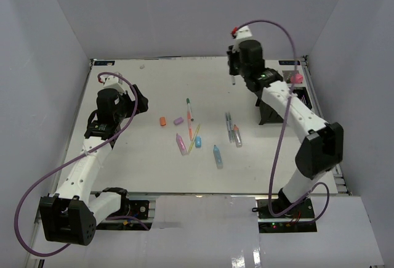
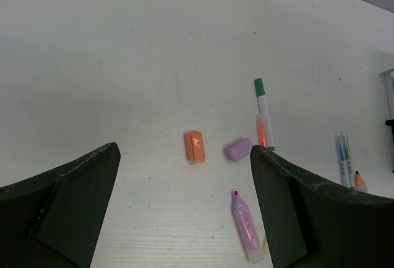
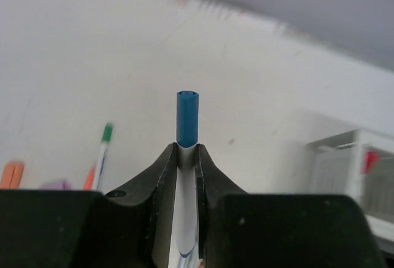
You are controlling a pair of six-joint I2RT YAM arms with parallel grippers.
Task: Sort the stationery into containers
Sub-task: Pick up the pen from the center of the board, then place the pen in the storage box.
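The right gripper (image 3: 186,149) is closed to a narrow slot on a blue-capped pen (image 3: 187,117). Both fingers press the pen's white barrel, and the capped end stands out beyond the tips. In the top view this pen hangs tip-down above the far part of the table (image 1: 154,169), left of the organizer (image 1: 303,98), touching nothing else. The right arm hides much of the organizer. A pink-capped bottle (image 1: 297,78) sits at its far end, probably inside a compartment, though the view is too poor to be sure.

The left gripper (image 1: 136,100) is spread wide and holds nothing, hovering over the left side of the table.

Between its fingers, on the table, lie an orange eraser (image 2: 195,146) and, just right of it, a purple eraser (image 2: 238,149). A green-capped pen (image 2: 265,111) lies beyond the purple eraser, and a pink marker (image 2: 247,226) lies nearer. Further right, two thin pens (image 1: 229,123) lie side by side in mid-table, with a light blue marker (image 1: 217,156) near them.
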